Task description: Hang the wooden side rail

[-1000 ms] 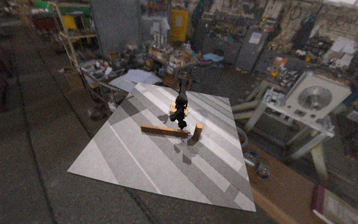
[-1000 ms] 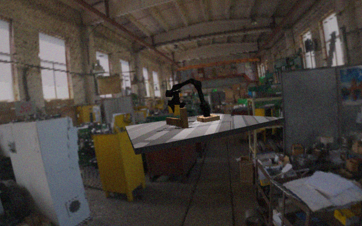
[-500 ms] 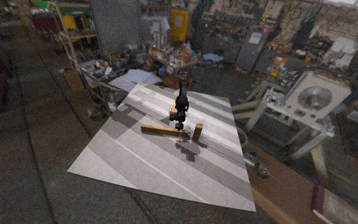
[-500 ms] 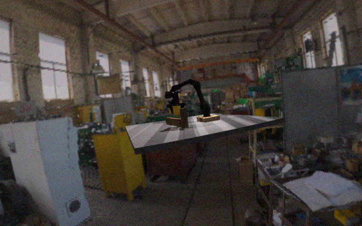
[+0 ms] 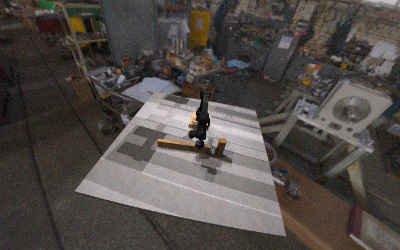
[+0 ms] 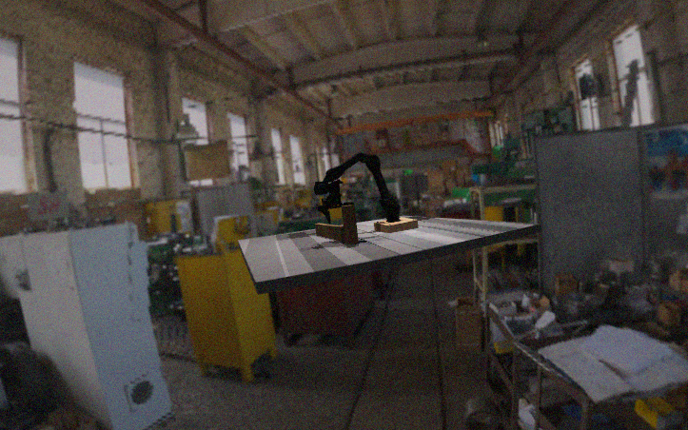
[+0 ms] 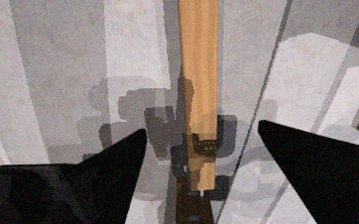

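Observation:
The wooden side rail [image 5: 176, 145] [image 6: 327, 230] [image 7: 197, 59] lies across the striped table [image 5: 180, 198] [image 6: 282, 262]. Its right end lies just short of the upright headboard post [image 5: 221, 146] [image 6: 349, 223], and its left end rests on the table. My gripper [image 5: 199, 144] [image 6: 327, 212] [image 7: 200, 127] is open and empty. It hangs just above the rail near its post end, with a finger on either side and apart from the wood. In the wrist view the rail runs up the middle, and a dark fitting [image 7: 204, 145] shows near its lower end. The hooks and the pins inside the slot are hard to make out.
A pale wooden block [image 5: 192, 120] [image 6: 396, 224] sits under the arm's base behind the rail. The table's edge drops off well to the right of the post. Workshop clutter, shelves and cabinets surround the table.

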Controlling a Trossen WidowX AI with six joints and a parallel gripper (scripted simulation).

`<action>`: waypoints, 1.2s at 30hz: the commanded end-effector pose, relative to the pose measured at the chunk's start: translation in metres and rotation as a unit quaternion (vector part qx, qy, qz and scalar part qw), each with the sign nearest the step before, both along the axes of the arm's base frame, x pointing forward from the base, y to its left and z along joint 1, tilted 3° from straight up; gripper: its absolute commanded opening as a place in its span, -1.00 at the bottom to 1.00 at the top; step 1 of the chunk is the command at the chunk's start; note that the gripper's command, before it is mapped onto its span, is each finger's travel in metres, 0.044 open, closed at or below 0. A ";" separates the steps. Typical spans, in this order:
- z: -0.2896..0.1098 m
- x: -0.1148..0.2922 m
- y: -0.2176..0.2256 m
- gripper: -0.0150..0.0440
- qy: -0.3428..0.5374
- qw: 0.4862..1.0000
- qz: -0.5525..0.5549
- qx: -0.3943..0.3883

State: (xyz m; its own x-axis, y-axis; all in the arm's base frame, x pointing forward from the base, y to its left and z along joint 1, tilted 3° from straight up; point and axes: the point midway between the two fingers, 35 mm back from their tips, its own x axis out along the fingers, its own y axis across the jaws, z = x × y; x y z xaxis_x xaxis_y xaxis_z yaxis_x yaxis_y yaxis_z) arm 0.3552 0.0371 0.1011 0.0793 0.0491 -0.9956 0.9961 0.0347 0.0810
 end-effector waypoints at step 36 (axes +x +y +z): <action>-0.064 0.003 0.002 1.00 0.004 1.000 -0.002 -0.002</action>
